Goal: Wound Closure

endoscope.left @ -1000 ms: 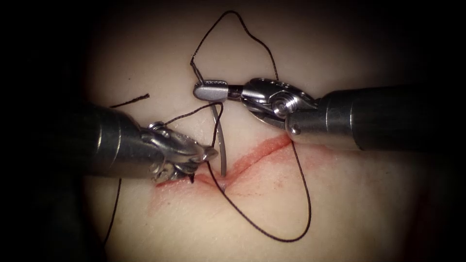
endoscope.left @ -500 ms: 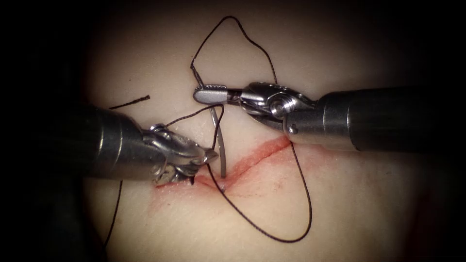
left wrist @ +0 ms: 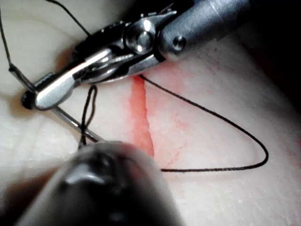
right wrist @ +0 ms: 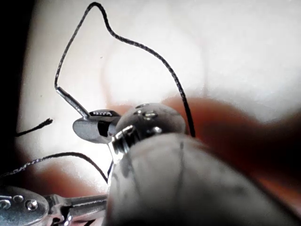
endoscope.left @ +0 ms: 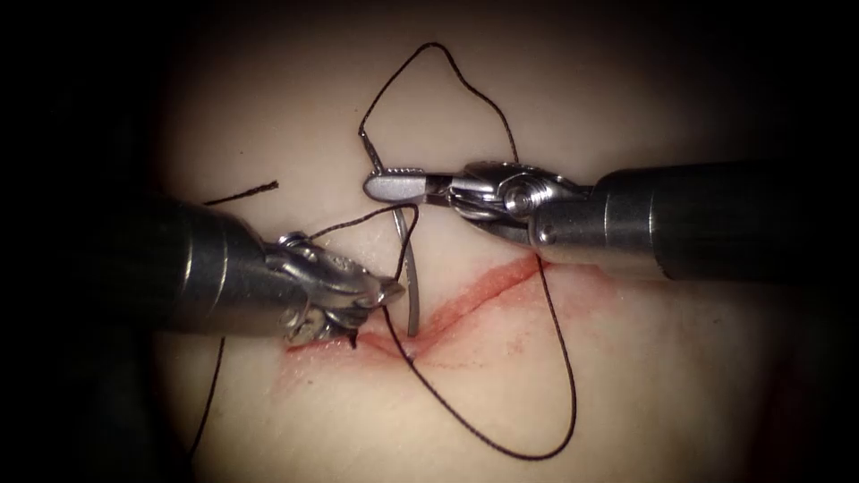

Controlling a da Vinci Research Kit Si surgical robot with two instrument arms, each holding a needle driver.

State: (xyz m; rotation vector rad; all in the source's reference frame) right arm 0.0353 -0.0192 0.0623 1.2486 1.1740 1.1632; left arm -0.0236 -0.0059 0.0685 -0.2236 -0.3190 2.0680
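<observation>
Endoscope: curved steel needle [endoscope.left: 410,268], braided thread [endoscope.left: 555,358]

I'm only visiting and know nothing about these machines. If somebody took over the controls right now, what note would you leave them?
Right tool: jaws shut on the needle near its thread end.
Left tool: jaws look shut at the cut, left of the needle; what they hold is unclear.
Needle: upright, tip at the cut; whether it is in the tissue is unclear.
Thread: loops above the right tool and below the cut.
Cut: open.
</observation>
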